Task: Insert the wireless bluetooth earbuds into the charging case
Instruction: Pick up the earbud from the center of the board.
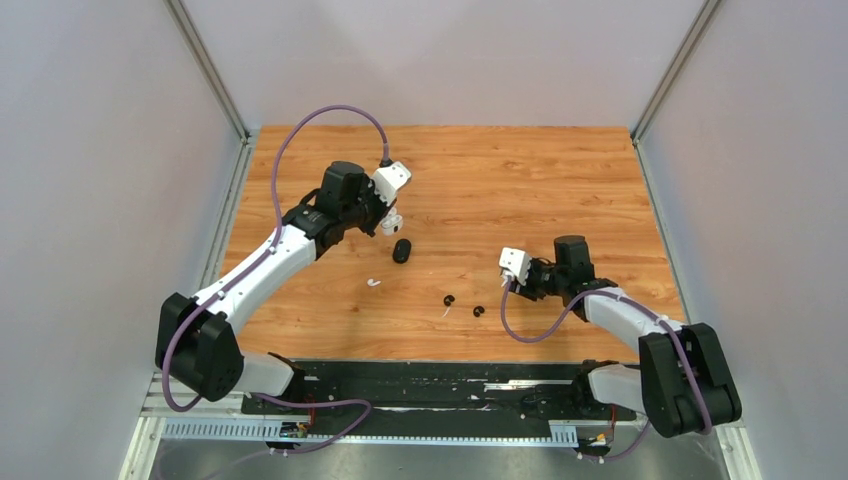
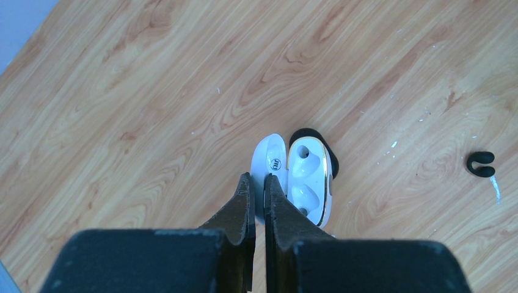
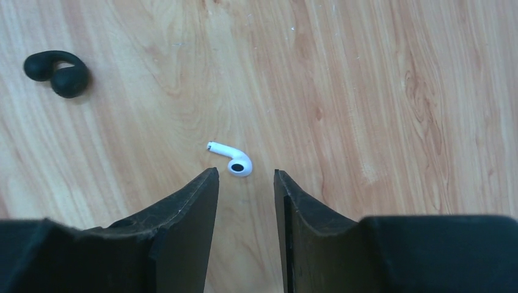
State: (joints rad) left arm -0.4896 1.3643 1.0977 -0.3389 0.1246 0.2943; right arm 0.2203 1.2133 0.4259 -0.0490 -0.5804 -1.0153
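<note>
The right gripper [image 3: 244, 174] is released, jaws spread, held low over the table [image 1: 560, 180] at the near right. One white earbud [image 3: 232, 160] lies on its side on the wood just ahead of the fingertips, in line with the gap and touching neither finger. A black earbud [image 1: 478, 311] lies near that gripper, and a second black earbud [image 1: 449, 299] lies just left of it. A second white earbud [image 1: 373, 283] lies farther left, apart from the rest. Beyond it sits the black case [image 1: 402, 250]. Farthest, the left gripper [image 2: 256, 186] is clenched on the lid of the white case [image 2: 310, 174], which stands open with both wells exposed, just behind the black case. All four earbuds lie on the table, outside both cases.
</note>
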